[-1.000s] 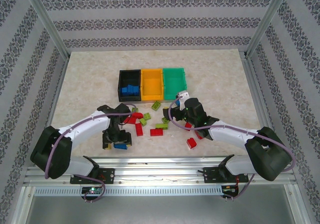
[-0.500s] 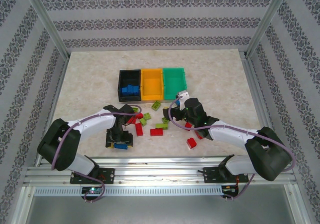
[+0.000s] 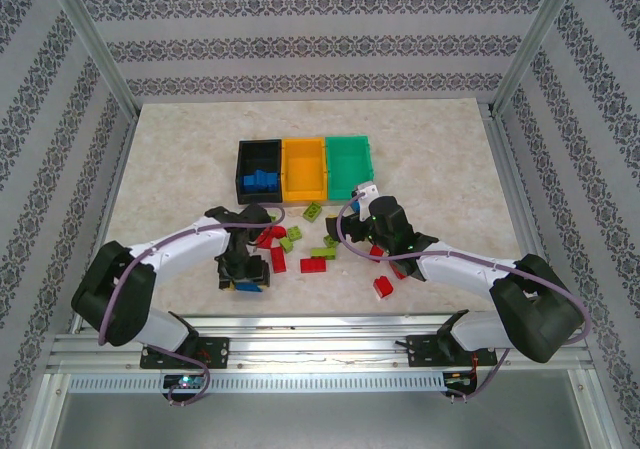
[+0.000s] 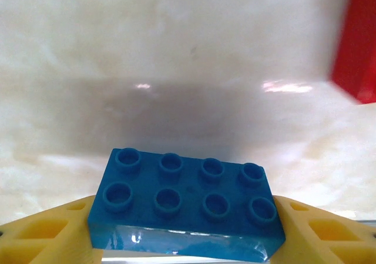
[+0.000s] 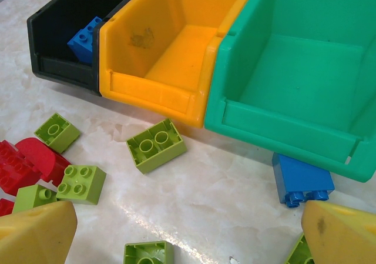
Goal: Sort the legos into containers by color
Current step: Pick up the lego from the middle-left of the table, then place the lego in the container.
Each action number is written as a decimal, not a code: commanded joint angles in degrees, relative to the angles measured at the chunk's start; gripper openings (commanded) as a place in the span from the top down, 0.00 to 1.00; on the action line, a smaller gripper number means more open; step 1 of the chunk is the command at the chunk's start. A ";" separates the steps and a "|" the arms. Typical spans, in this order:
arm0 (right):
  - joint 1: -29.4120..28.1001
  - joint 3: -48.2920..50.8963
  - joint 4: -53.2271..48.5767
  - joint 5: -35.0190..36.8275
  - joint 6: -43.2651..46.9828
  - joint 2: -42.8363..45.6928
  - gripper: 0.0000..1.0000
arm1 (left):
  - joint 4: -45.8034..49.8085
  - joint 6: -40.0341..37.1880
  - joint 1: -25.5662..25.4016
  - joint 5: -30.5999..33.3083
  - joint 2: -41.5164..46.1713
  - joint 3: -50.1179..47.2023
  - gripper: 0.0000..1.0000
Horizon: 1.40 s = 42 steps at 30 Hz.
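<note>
Nearest the table's front edge, the left claw (image 3: 243, 274) was lowered over a blue brick (image 4: 185, 208), which was seen on the pale marbled table (image 3: 180, 169) with its studs up; the yellow fingers (image 4: 53, 234) were pressed against both ends of the brick, so the claw was closed on it. A red brick (image 4: 355, 46) was cut off by the right edge of the left wrist view, just beyond the blue one. Beside the right arm, a single red brick (image 3: 383, 287) was left apart from the rest. Farther in, loose red bricks (image 5: 23, 161) and lime bricks (image 5: 82, 183) were scattered in the middle of the table between the two arms. The right claw (image 5: 188, 240) was held low above this scatter with its fingers spread wide and nothing between them. One lime brick (image 5: 155, 145) was placed just in front of the orange bin (image 5: 153, 96), and a second blue brick (image 5: 301, 179) was tucked against the front lip of the green bin (image 5: 282, 129). At the far end, the three bins were set side by side, touching: the black bin (image 5: 61, 70) on the left, orange in the middle, green on the right. Blue bricks (image 5: 85, 37) were gathered in the black bin.
</note>
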State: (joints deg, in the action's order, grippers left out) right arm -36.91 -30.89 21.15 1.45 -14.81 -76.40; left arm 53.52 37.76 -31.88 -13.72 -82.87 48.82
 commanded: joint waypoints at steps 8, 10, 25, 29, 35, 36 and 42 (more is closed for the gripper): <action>-0.32 -0.18 0.32 -0.26 -0.14 -0.15 0.02 | 1.89 -9.70 5.56 1.42 -7.12 22.76 0.36; -0.34 -0.15 0.25 -0.02 0.04 -0.04 0.02 | 2.71 -12.45 7.72 1.61 -10.98 29.10 0.36; -0.34 0.65 -0.35 1.38 0.66 2.15 0.02 | 15.35 -25.38 16.83 12.33 -43.27 80.16 0.34; -0.30 0.65 -0.40 1.50 0.72 2.22 0.02 | 21.42 -25.55 17.92 12.96 -51.38 93.25 0.26; -0.35 0.66 -0.49 1.67 0.92 2.18 0.02 | 23.50 -25.63 17.76 10.20 -49.94 95.32 0.18; -0.32 0.64 -0.50 1.68 0.97 2.01 0.02 | 23.25 -25.80 17.74 9.61 -48.73 94.13 0.18; -0.11 0.53 -0.44 1.91 0.62 1.83 0.02 | 18.12 -26.47 17.77 6.01 -37.42 79.42 0.18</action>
State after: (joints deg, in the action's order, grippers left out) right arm -36.91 -30.89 20.97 2.17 -14.59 -75.40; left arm 72.40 12.80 -14.48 -5.63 -127.28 132.68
